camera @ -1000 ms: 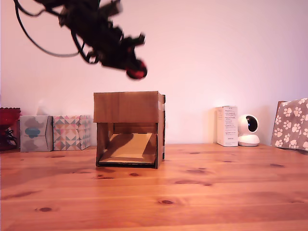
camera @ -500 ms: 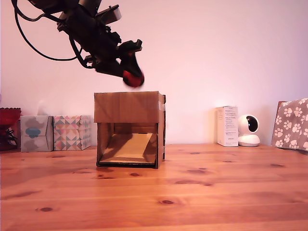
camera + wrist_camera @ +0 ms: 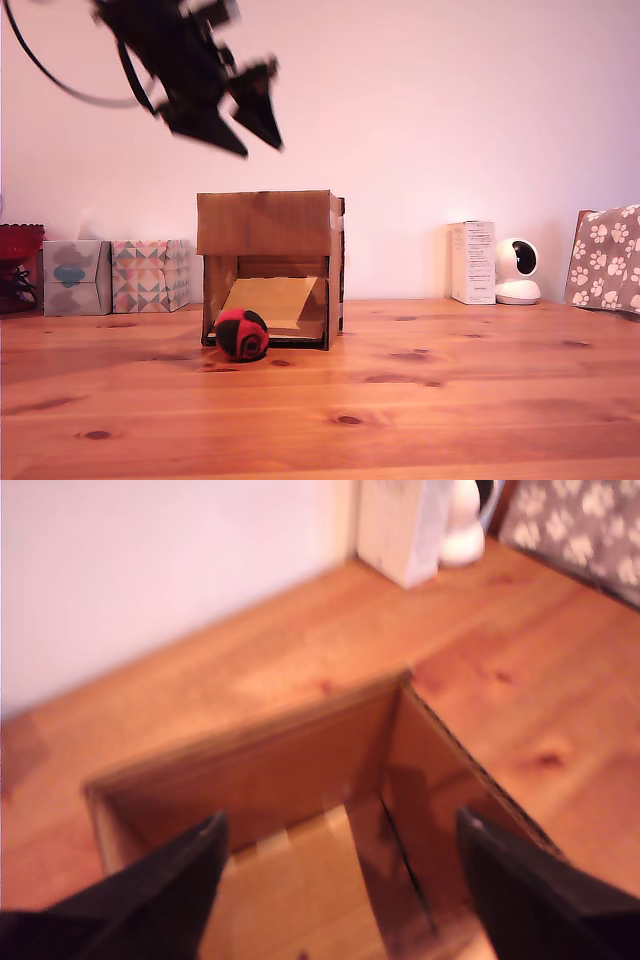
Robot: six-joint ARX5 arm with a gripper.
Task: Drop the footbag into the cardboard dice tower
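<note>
Exterior view: the footbag (image 3: pixel 241 334) sits on the table (image 3: pixel 450 400) right at the mouth of the cardboard dice tower (image 3: pixel 268 266), touching its front bottom lip. The gripper (image 3: pixel 262 143) hangs above the tower, fingers spread, holding nothing.

Wrist view: gripper (image 3: pixel 340 825) wide apart over the tower's (image 3: pixel 300 770) open top, ramp visible, no ball inside. Looks like the drop's done; I'd just back the arm off.

No legible text anywhere, white carton (image 3: pixel 472 262) carries faint printed lines too small to read, cardboard dice tower (image 3: pixel 266 222) faces unmarked, no labels, no numbers
</note>
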